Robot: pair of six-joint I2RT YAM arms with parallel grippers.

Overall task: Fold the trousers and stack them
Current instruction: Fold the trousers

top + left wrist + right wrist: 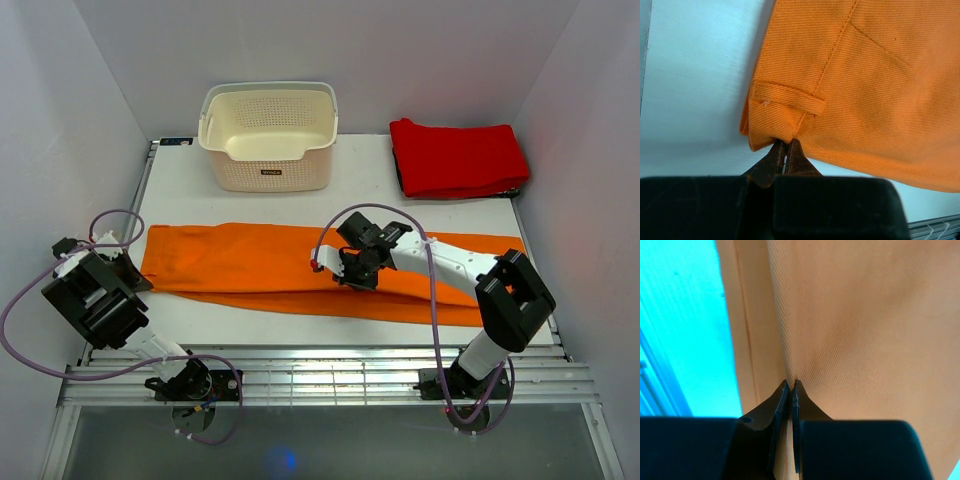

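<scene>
Two tools, both nipped tight on cloth. Nearest, at the left edge: left tool (pixel 786 146) closed on the waistband corner of the trousers (pixel 240 262), just below a belt loop (pixel 787 98), fabric puckering into the tips. Further in, mid-leg: right tool (pixel 791 384) likewise narrow, pinching a ridge of the orange cloth near its front edge. Probably gripped at end and middle so as to carry one half over the other. Trousers flat and full length across the middle of the surface (pixel 360 185), legs together, no crosswise fold yet. Beyond, at the back: cream basket (pixel 268 135) left of centre, red folded cloth (pixel 455 158) far right, likely the stacking spot, both well apart from the trousers. Right arm's cable (pixel 434 310) hanging over the cloth, worth watching.
</scene>
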